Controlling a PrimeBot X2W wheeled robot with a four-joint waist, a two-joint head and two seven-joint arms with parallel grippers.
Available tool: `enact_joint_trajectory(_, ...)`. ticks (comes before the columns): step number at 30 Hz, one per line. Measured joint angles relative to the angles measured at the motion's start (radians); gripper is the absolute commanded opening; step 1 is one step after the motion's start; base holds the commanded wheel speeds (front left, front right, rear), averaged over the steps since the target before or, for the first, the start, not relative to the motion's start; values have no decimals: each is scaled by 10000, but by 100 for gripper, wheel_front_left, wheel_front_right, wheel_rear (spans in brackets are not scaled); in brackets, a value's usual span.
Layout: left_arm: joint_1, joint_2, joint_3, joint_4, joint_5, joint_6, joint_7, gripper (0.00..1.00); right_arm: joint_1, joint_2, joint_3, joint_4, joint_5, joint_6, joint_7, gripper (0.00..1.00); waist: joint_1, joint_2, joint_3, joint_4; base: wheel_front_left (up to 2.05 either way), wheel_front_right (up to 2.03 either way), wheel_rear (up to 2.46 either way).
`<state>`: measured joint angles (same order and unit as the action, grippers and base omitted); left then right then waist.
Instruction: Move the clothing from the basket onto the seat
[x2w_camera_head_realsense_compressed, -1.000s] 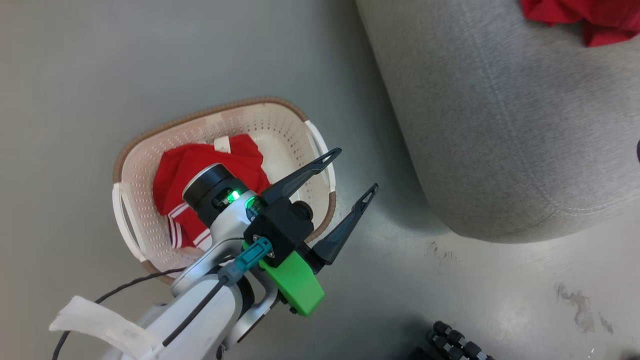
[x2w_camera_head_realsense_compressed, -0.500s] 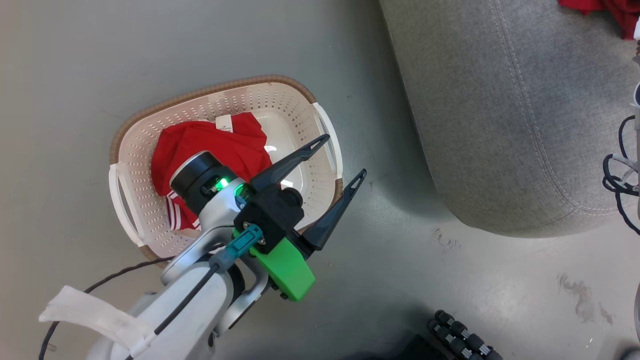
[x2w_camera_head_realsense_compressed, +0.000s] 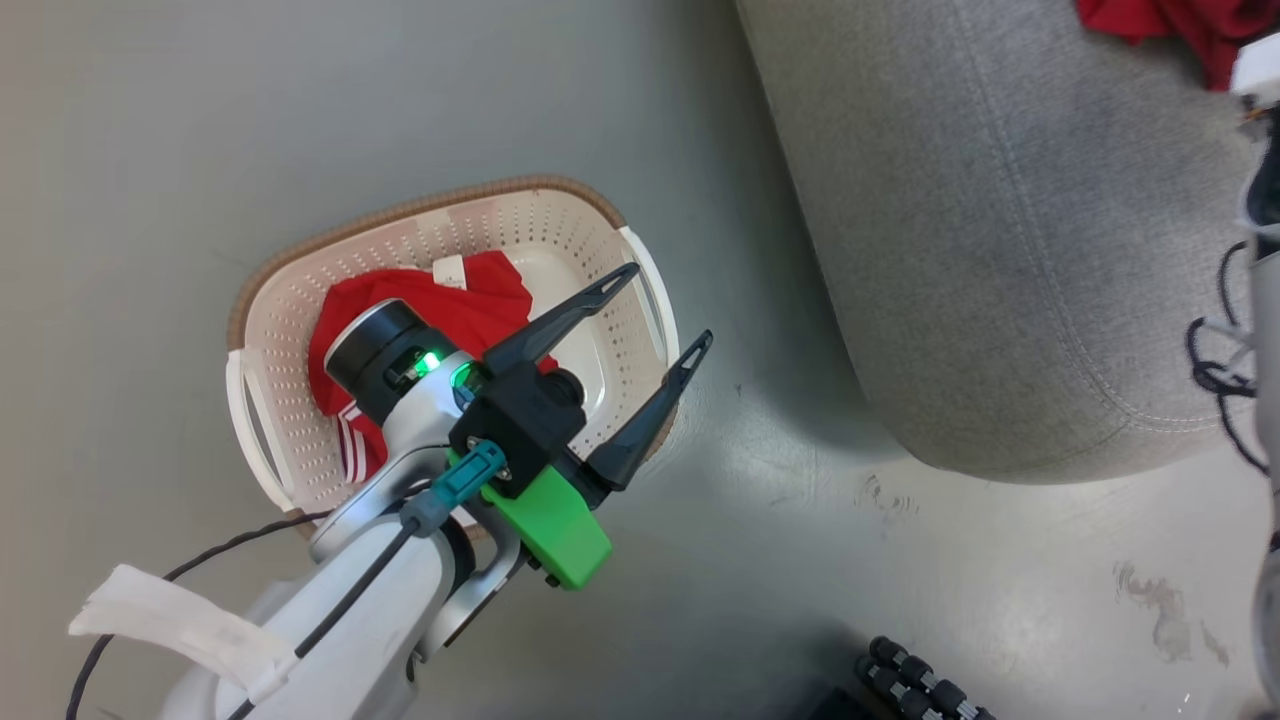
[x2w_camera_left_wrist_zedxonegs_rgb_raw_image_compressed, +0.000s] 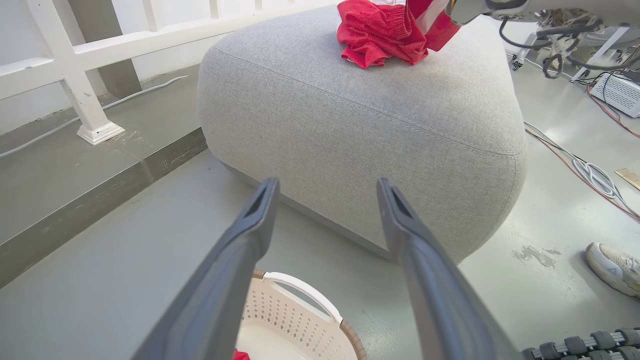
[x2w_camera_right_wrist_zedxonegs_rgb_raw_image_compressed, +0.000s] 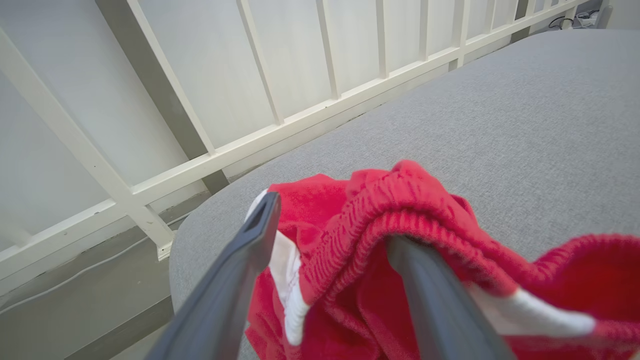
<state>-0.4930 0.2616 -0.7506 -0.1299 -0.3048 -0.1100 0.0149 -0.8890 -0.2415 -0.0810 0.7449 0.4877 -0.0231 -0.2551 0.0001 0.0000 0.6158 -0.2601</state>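
A red garment with white stripes (x2w_camera_head_realsense_compressed: 480, 305) lies in the cream basket (x2w_camera_head_realsense_compressed: 300, 330) on the floor. My left gripper (x2w_camera_head_realsense_compressed: 670, 305) hangs open over the basket's right rim, holding nothing. In the left wrist view its fingers (x2w_camera_left_wrist_zedxonegs_rgb_raw_image_compressed: 326, 185) point at the grey seat (x2w_camera_left_wrist_zedxonegs_rgb_raw_image_compressed: 375, 115). A crumpled red garment (x2w_camera_left_wrist_zedxonegs_rgb_raw_image_compressed: 390, 30) rests on top of the seat. My right gripper (x2w_camera_right_wrist_zedxonegs_rgb_raw_image_compressed: 332, 220) is open over the seat (x2w_camera_right_wrist_zedxonegs_rgb_raw_image_compressed: 500, 110). That garment's waistband (x2w_camera_right_wrist_zedxonegs_rgb_raw_image_compressed: 380, 210) drapes over the right finger and hides its tip.
A white railing (x2w_camera_right_wrist_zedxonegs_rgb_raw_image_compressed: 200, 165) runs behind the seat. Cables (x2w_camera_left_wrist_zedxonegs_rgb_raw_image_compressed: 590, 170) and a person's shoe (x2w_camera_left_wrist_zedxonegs_rgb_raw_image_compressed: 612, 262) lie on the floor right of the seat. A black ribbed part (x2w_camera_head_realsense_compressed: 920, 680) is at the bottom. My right arm (x2w_camera_head_realsense_compressed: 1262, 200) hangs at the right edge.
The head camera has shifted, so basket and seat sit differently in the picture. My right arm has come in at the right edge. The left gripper stays open above the basket.
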Motion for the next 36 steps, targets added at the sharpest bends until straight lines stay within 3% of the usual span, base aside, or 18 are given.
enact_joint_trajectory(7,7,-17,38,305,-77,0,-270,100,689,506,284,77,-343,332,2,100,-1,0,-485,-75,0,0,0)
enact_joint_trajectory(20,394,-303,205,928,-516,71,-802,100,1995,863,458,-199,-926,704,2,100,-1,0,-1595,-143,0,0,0)
enact_joint_trajectory(36,1130,-819,1103,1747,-1087,940,-1657,100,3358,1124,1093,-1565,-1820,1066,2,100,-1,0,-2880,717,0,0,0)
